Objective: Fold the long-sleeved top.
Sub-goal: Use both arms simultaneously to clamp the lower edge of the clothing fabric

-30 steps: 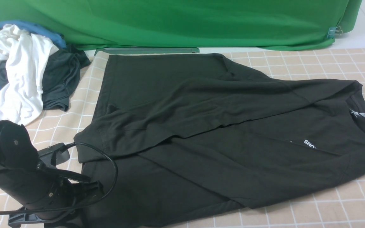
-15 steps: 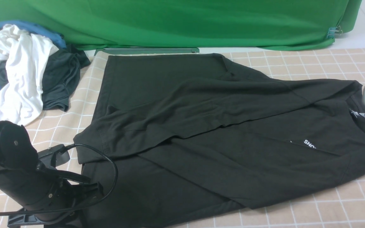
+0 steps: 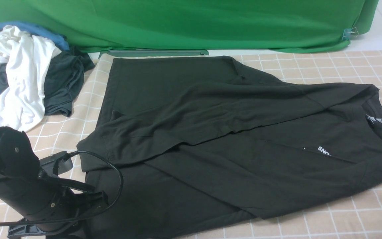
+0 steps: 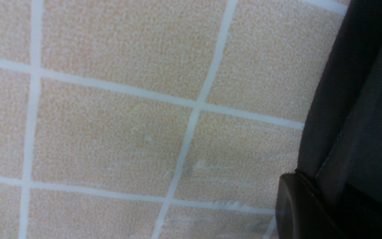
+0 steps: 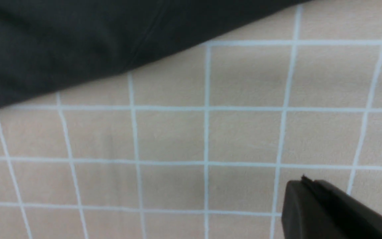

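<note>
The long-sleeved top (image 3: 211, 132) lies spread across the checked table cloth, collar to the right, with its sleeves folded over the body. Its white chest print (image 3: 323, 150) and neck label (image 3: 380, 120) show. My left arm (image 3: 28, 186) sits low at the near left, by the top's near-left corner. The left gripper (image 4: 298, 172) is shut, and the top's stitched edge (image 4: 370, 99) runs right against its fingers; whether cloth is pinched is unclear. The right arm is outside the front view. My right gripper (image 5: 304, 177) is shut and empty over bare cloth, apart from the top's edge (image 5: 61, 43).
A heap of clothes lies at the far left: a white shirt (image 3: 22, 73), a dark grey-teal garment (image 3: 65, 83) and something blue. A green backdrop (image 3: 191, 23) closes the back. Checked table cloth (image 3: 343, 215) shows along the near right.
The right gripper, by the collar a second ago, dropped toward the near right and has left the front view. The left arm and the top have not moved.
</note>
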Controlling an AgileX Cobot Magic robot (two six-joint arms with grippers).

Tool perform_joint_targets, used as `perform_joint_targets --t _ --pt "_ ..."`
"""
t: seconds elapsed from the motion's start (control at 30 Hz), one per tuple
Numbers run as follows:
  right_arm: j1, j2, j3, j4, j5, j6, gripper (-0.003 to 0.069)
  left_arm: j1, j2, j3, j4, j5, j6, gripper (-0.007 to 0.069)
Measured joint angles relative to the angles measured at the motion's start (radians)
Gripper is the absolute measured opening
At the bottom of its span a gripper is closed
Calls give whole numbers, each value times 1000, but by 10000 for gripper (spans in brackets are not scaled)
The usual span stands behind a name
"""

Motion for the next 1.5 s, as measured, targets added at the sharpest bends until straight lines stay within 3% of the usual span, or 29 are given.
perform_joint_targets --t 0.07,0.17,0.37,0.43,0.77,1.0,1.43,1.5 --pt "-2 5 0 20 -7 -1 56 0 0 0 0 0 0 15" --pt "4 20 0 34 -28 -7 154 0 0 0 0 -1 0 15" --pt "5 68 -34 23 -96 -8 419 0 0 0 0 0 0 15" --pt "5 96 -66 23 -106 -8 463 0 0 0 0 0 0 15" --pt "8 269 -173 -54 -105 -29 507 0 -2 0 0 0 0 15" --pt "10 345 -206 -109 -124 26 606 0 -2 0 0 0 0 15" --pt "53 406 -209 -86 -236 3 544 0 -2 0 0 0 0 15" --pt "58 414 -211 -84 -236 -6 493 0 -2 0 -1 0 8 15"
